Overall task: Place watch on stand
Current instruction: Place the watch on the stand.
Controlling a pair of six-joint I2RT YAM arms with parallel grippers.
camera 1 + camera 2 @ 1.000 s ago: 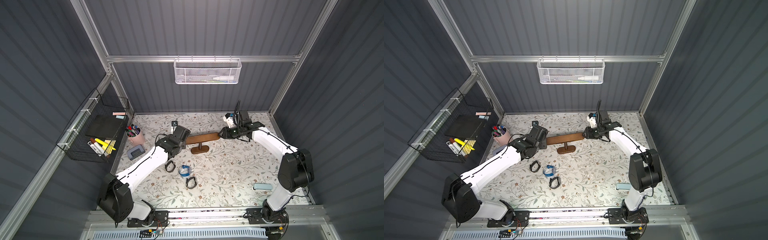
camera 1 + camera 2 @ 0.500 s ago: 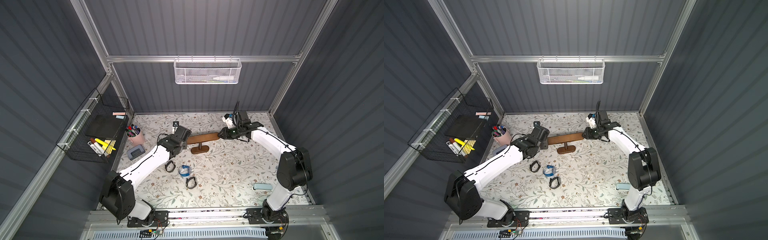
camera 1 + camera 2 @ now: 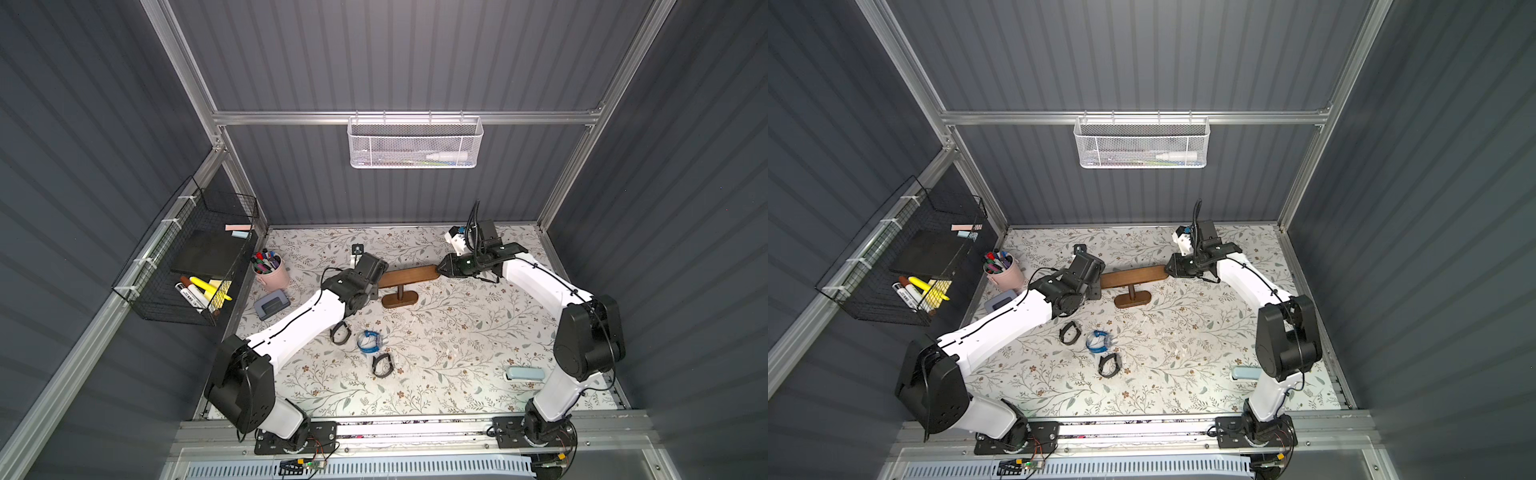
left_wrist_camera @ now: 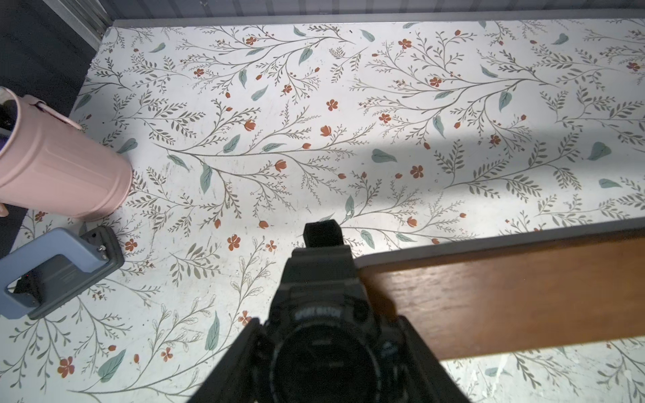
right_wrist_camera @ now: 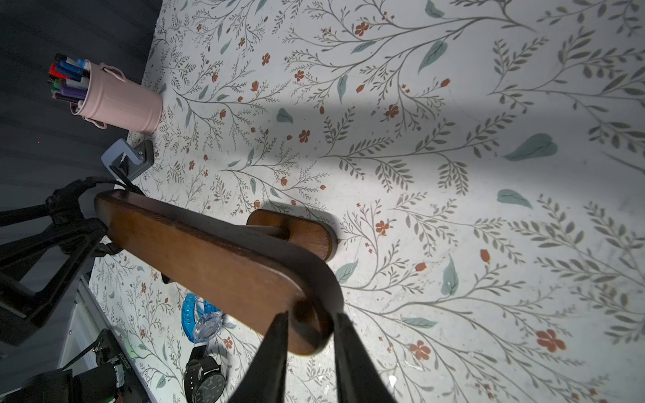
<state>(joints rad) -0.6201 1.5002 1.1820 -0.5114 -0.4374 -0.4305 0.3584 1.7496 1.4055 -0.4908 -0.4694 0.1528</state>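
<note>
Two grips: left jaws pinch the probably light, bendy-strapped watch (image 4: pixel 324 331) by its rigid case beside the stand (image 3: pixel 409 275), whose other end right jaws clamp.

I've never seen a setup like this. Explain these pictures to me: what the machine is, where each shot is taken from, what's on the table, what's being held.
These are two white robot arms, the left arm and the right arm, bolted at the near edge of a flower-patterned table. Two pictures come from one camera pair high above. The close-ups come from a camera on each wrist. On the table are a brown T-shaped stand, a pink pen cup and a grey hole punch. Loose on it lie a blue watch and two dark watches. The left pincer grips a black watch right at one end of the stand's bar. The right pincer has a finger on either side of the bar's other end. Whether it is squeezing I cannot tell.
</note>
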